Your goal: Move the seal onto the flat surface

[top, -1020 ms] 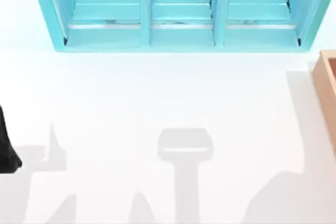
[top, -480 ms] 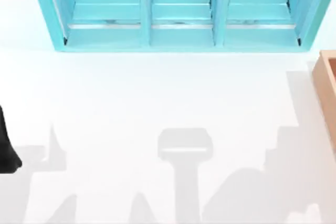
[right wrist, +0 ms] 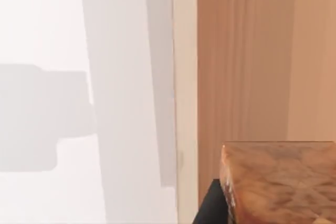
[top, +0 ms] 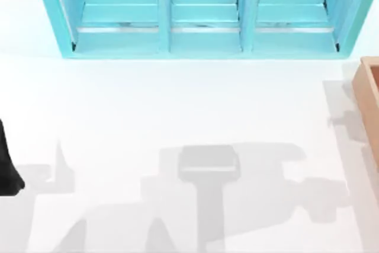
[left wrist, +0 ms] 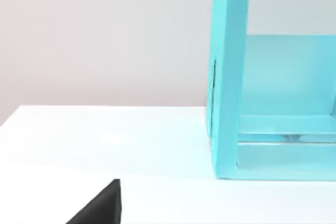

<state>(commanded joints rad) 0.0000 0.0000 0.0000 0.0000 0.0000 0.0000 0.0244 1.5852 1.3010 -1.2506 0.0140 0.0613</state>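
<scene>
- The wooden box point(top: 368, 105) stood at the right edge of the surface point(top: 177, 105). I place everything else from it.
- In the right wrist view, a glossy brown, grained lump sat very close to the camera, over the box's inner wall point(right wrist: 241, 66). This was probably the seal point(right wrist: 278, 182), though no red top showed, so I could not be sure.
- A black part of the right hand point(right wrist: 212, 205) lay touching that lump on the side toward the bare surface. Whether the hand was wide, narrow or gripping the seal could not be told.
- The relation that mattered was that the seal appeared to be at or above the box, with open white surface just beyond the box's rim, toward the middle. A short carry away from the box should reach a clear spot.
- The lump's long axis could not be judged, because only one corner of it was in view.
- The right arm was plainly the nearer one.
- The left arm point(top: 7, 164) sat parked at the left edge of the surface, well apart from the box. The state of the left hand point(left wrist: 100, 208) could not be told either.
- The turquoise shelf unit point(top: 201, 34) stood along the back, beyond the box, and was no part of the move.
- The likely risk was catching the box rim on the way out.
</scene>
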